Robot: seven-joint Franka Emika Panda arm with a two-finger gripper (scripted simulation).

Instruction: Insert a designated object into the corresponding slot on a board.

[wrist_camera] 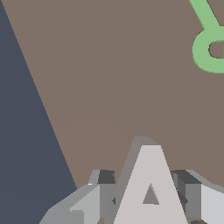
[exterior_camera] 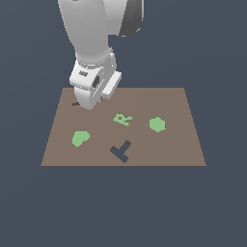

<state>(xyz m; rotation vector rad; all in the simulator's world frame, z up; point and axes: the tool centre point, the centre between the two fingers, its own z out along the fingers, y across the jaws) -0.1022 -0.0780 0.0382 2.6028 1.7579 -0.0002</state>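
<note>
The brown board (exterior_camera: 144,101) lies flat on the dark floor. On it are a green R (exterior_camera: 122,118), a green hexagon (exterior_camera: 157,124), a green blob (exterior_camera: 80,138) and a dark T shape (exterior_camera: 120,151). My gripper (exterior_camera: 89,104) is low over the board's far corner on the exterior view's left, with a dark sliver (exterior_camera: 75,103) showing beside it. In the wrist view a pale A-shaped object (wrist_camera: 151,175) stands between the fingers (wrist_camera: 103,194), and the gripper (wrist_camera: 148,199) is shut on it. Part of the green R (wrist_camera: 209,48) shows ahead. I cannot tell which shape is the A's slot.
The board's edge (wrist_camera: 48,122) runs close beside the gripper, with dark floor (wrist_camera: 22,131) beyond it. The arm's white body (exterior_camera: 91,34) rises above the board's far side.
</note>
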